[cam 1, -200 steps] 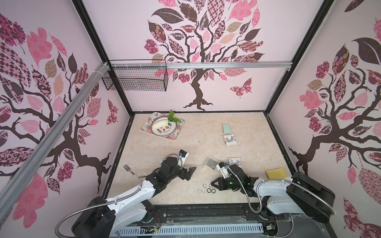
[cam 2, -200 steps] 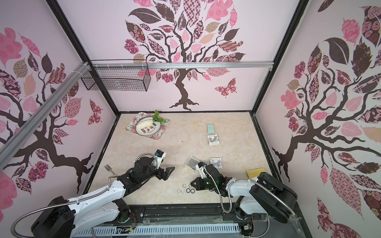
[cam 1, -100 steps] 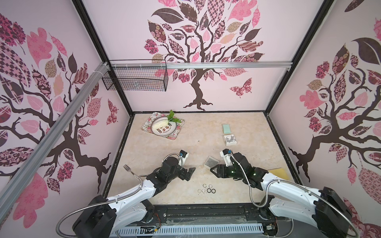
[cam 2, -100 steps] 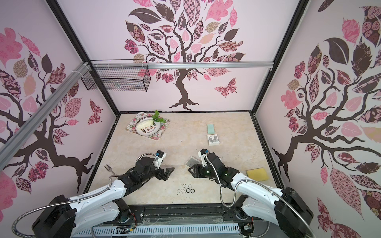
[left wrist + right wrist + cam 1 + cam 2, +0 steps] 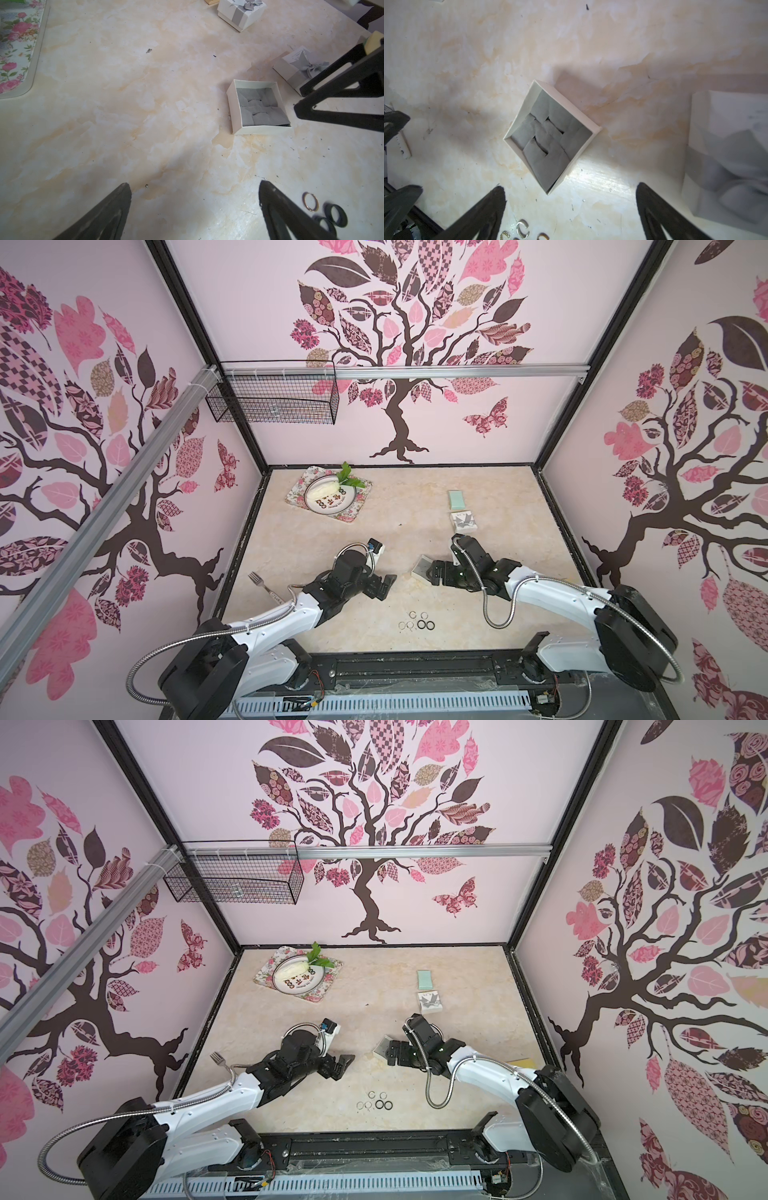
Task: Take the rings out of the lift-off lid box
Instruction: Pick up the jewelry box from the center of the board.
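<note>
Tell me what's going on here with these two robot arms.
Two robot arms are taking rings out of a small gift box, and it looks done. Six rings lie clustered on the table near the arms' bases, and the open box shows only grey padding. Its bow-topped lid sits beside it. The right tool hovers open over the box, holding nothing; the left tool is open too, over bare table.

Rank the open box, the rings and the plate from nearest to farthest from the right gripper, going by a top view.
From the right gripper, in a top view:
1. the open box: just off its fingertips.
2. the rings: lying loose, nearer the robot's base.
3. the plate: far left corner, on the floral tray.
</note>
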